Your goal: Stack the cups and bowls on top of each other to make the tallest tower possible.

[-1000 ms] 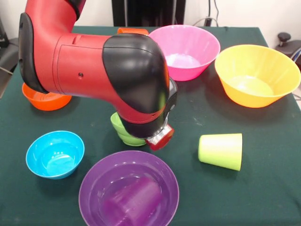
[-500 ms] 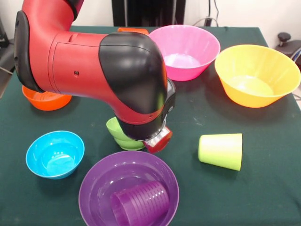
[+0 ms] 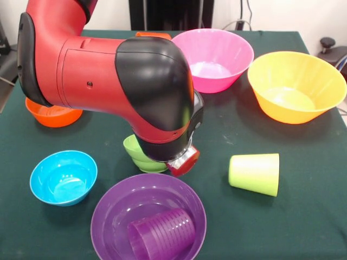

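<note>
Red and black arm (image 3: 108,86) fills the upper left, reaching down over mid-bench; gripper hidden under the wrist, so cannot tell if it is apart or together. Green-clothed bench (image 3: 303,216) carries everything, no stack built. Yellow bowl (image 3: 295,86) upright at right, pink bowl (image 3: 217,57) upright beside it toward the top centre, apart from it. Wide purple bowl (image 3: 108,216) at the bottom centre with the purple cup (image 3: 161,234) lying on its side inside. Blue bowl (image 3: 63,177) upright at lower left, near the purple bowl, not touching. Orange bowl (image 3: 51,115) at left, partly behind the arm. Lime green cup (image 3: 254,173) on its side at right of centre, alone. Small green bowl (image 3: 138,156) tilted, just under the wrist, mostly covered. Orange cup (image 3: 153,35), only a sliver above the arm.
</note>
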`<state>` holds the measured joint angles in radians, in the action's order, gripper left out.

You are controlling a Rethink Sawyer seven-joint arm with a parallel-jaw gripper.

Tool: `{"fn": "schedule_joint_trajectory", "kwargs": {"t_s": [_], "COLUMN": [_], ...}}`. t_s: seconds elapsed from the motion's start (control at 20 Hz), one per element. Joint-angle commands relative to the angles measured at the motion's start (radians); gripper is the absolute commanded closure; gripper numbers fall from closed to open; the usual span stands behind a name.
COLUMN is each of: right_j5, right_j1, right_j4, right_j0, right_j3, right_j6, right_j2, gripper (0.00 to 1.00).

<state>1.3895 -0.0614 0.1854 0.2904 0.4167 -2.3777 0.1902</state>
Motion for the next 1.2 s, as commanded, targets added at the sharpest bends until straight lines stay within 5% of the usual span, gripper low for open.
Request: {"fn": "schedule_joint_trajectory", "kwargs": {"t_s": [0.05, 0.75, 1.2], "right_j5": [0.027, 0.268, 0.153], "right_j1": [0.018, 0.106, 0.241], "right_j4": [0.013, 0.018, -0.073], "right_j0": [-0.026, -0.017, -0.042], "right_j3": [0.017, 0.002, 0.289], "right_j6": [0.084, 0.103, -0.04], "right_j2": [0.038, -0.003, -0.035], "gripper": [1.0, 1.0, 1.0]}}
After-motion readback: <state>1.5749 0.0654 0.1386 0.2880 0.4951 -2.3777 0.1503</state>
